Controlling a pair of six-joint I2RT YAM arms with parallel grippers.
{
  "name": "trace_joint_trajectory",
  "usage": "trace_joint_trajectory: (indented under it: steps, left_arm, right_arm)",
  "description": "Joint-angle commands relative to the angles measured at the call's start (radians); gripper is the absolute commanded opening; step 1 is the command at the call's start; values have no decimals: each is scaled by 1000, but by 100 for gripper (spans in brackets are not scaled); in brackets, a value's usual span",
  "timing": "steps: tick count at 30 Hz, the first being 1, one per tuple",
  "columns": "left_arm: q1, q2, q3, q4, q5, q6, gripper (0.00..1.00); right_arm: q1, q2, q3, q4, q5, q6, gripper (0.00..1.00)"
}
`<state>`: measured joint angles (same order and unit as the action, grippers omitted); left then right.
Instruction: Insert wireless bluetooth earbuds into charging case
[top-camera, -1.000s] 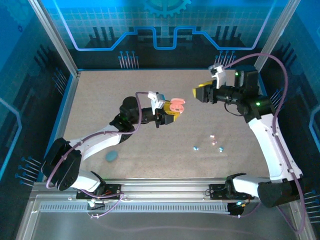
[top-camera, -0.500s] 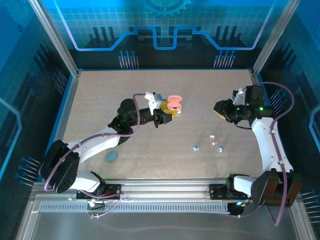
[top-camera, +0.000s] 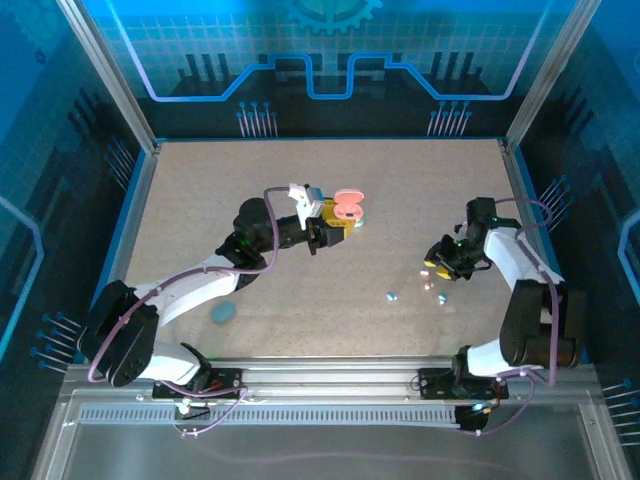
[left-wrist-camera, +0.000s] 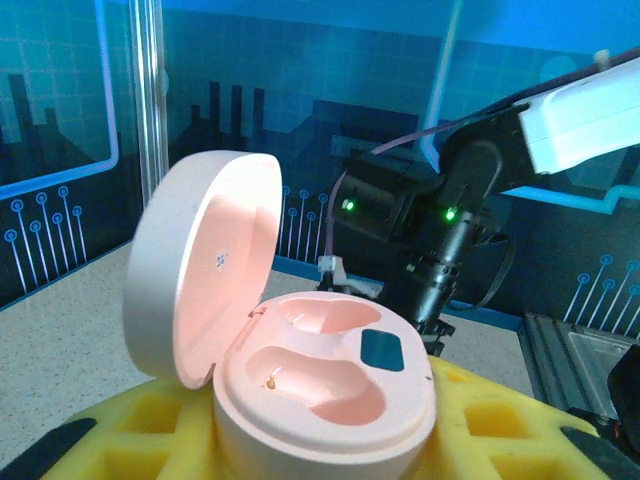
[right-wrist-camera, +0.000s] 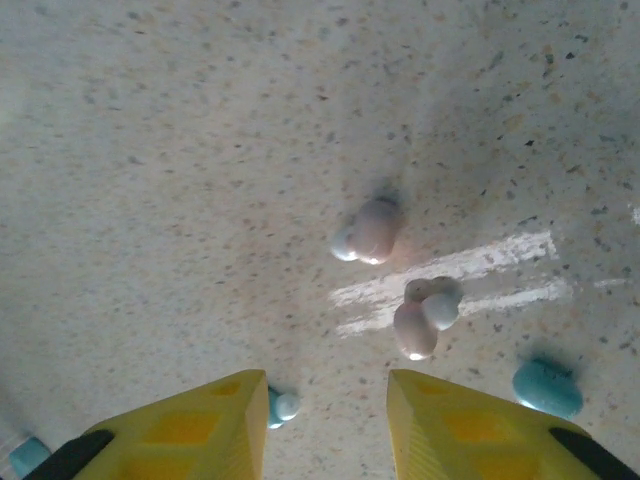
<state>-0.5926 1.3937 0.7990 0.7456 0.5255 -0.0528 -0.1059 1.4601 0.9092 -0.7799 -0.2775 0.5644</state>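
Top: left claw (top-camera: 337, 222) clamped on the open pink charging case (top-camera: 349, 206), over mid-desk (top-camera: 200, 190). Right claw (top-camera: 440, 264) sits low over the loose earbuds (top-camera: 392, 296), which lie on the desk front-right, well apart from the case.

Left wrist: lid (left-wrist-camera: 200, 265) up, both sockets empty, yellow fingers (left-wrist-camera: 140, 420) hugging the base.

Right wrist: claw fingers apart, nothing between them. Pink earbud (right-wrist-camera: 372, 230) and a second earbud (right-wrist-camera: 418, 325) lie just ahead, blue earbud (right-wrist-camera: 546, 387) off to the side.

My read: the earbuds are light, hard, smooth and rounded, so likely to roll or squirt out. Pinch across the fat body, centred, gently.
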Motion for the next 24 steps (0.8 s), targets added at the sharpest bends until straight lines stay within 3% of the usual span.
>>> trace_joint_trajectory:
  steps: [1, 11, 24]
  left_arm:
    - [3, -19, -5, 39, -8, -2, 35]
    - [2, -19, -2, 26, -4, 1, 35]
    - [2, -23, -1, 10, -4, 2, 35]
  right_arm:
    - [3, 56, 20, 26, 30, -26, 38]
    - [8, 192, 66, 54, 59, -77, 38]
    - [20, 286, 103, 62, 4, -96, 36]
